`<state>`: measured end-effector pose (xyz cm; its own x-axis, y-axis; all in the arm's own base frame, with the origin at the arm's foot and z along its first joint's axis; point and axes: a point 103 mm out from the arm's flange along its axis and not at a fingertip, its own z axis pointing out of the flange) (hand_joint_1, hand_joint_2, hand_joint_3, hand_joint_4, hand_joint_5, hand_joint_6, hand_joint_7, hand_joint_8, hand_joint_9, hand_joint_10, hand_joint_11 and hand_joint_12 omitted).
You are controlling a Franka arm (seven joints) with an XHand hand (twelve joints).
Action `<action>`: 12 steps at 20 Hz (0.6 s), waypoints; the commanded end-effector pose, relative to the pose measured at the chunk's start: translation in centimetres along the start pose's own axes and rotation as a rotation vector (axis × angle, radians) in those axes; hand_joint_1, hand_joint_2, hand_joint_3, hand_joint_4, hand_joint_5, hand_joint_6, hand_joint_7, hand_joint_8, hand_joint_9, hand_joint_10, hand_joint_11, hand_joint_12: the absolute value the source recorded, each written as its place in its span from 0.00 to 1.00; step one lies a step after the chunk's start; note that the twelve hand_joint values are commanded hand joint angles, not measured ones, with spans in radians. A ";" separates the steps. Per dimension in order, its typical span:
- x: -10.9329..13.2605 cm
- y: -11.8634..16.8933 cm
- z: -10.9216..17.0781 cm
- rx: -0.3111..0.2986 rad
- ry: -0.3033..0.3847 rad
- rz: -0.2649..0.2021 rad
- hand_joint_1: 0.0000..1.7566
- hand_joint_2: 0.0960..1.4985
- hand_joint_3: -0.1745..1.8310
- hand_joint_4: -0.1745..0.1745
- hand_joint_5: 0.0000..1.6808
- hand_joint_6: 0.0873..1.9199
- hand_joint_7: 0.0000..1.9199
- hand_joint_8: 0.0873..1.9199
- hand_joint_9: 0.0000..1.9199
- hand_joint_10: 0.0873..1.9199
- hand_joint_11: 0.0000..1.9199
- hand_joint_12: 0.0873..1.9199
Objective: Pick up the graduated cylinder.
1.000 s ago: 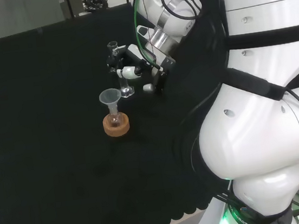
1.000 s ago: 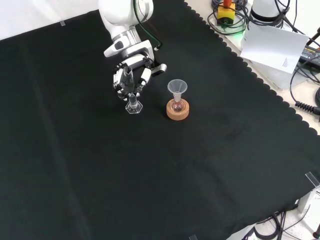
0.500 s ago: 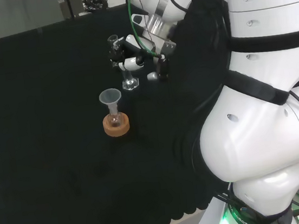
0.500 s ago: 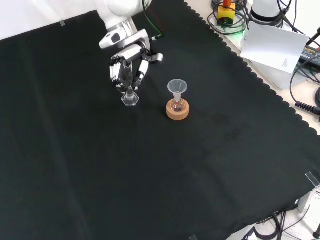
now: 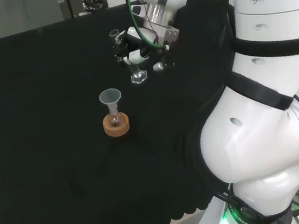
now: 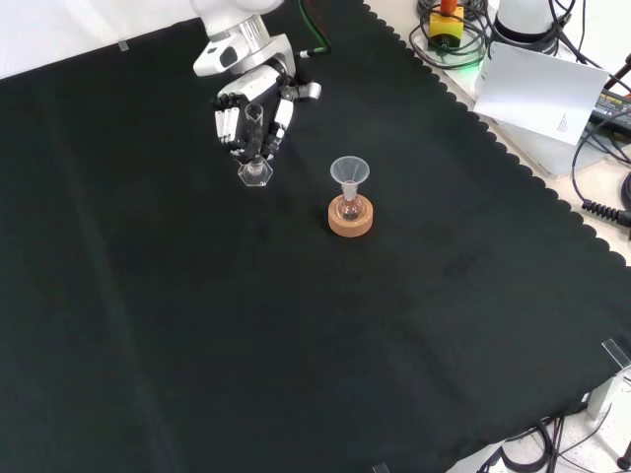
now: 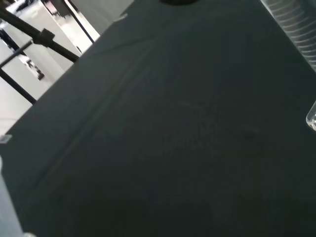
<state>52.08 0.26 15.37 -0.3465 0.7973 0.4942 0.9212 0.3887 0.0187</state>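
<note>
Hand curled round the graduated cylinder, fingers wrapped on the clear tube, thumb on the other side. Front view: hand at about 11 o'clock of the cloth-covered surface. Cylinder's hexagonal foot hangs below the fingers, clear of the cloth; cylinder tilted, foot swung away from the camera.

Head view: hand at 12 o'clock, cylinder gripped high on the tube, foot raised and canted. White arm link at 3 o'clock.

Small round-bottom flask upright in a cork ring, clear funnel seated in its neck. Flask sits near the cylinder, at 4 o'clock from it in the front view, not touching.

Wrist view: ribbed clear edge at the frame edge, cannot tell which piece; black cloth beyond.
</note>
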 end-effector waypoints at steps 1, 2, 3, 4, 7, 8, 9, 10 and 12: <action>1.2 -1.5 -1.1 0.065 -0.054 0.019 0.76 0.77 0.09 0.22 0.57 0.33 0.44 0.63 0.69 0.02 0.57 0.41; 1.5 -1.7 -1.3 0.077 -0.064 0.021 0.76 0.77 0.09 0.23 0.57 0.32 0.44 0.63 0.70 0.02 0.57 0.40; 1.7 -2.0 -1.5 0.086 -0.073 0.023 0.76 0.77 0.09 0.23 0.58 0.32 0.44 0.63 0.70 0.02 0.57 0.40; 1.9 -2.3 -1.7 0.095 -0.082 0.025 0.76 0.77 0.09 0.23 0.58 0.31 0.44 0.63 0.70 0.02 0.57 0.40; 2.6 -3.3 -2.3 0.128 -0.107 0.034 0.76 0.77 0.09 0.23 0.58 0.31 0.44 0.63 0.70 0.02 0.57 0.40; 2.8 -3.7 -2.5 0.136 -0.114 0.040 0.76 0.77 0.09 0.24 0.58 0.31 0.44 0.63 0.70 0.02 0.57 0.40; 3.0 -4.0 -2.6 0.144 -0.125 0.049 0.76 0.77 0.09 0.24 0.58 0.31 0.44 0.62 0.70 0.02 0.57 0.40; 3.2 -4.3 -2.7 0.153 -0.132 0.056 0.76 0.77 0.09 0.24 0.58 0.31 0.44 0.62 0.70 0.02 0.57 0.40; 3.3 -4.9 -3.0 0.173 -0.148 0.067 0.76 0.77 0.09 0.24 0.58 0.31 0.44 0.62 0.70 0.02 0.57 0.40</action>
<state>48.78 -0.30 18.81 -0.3328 0.8583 0.3905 0.9103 0.4005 -0.1044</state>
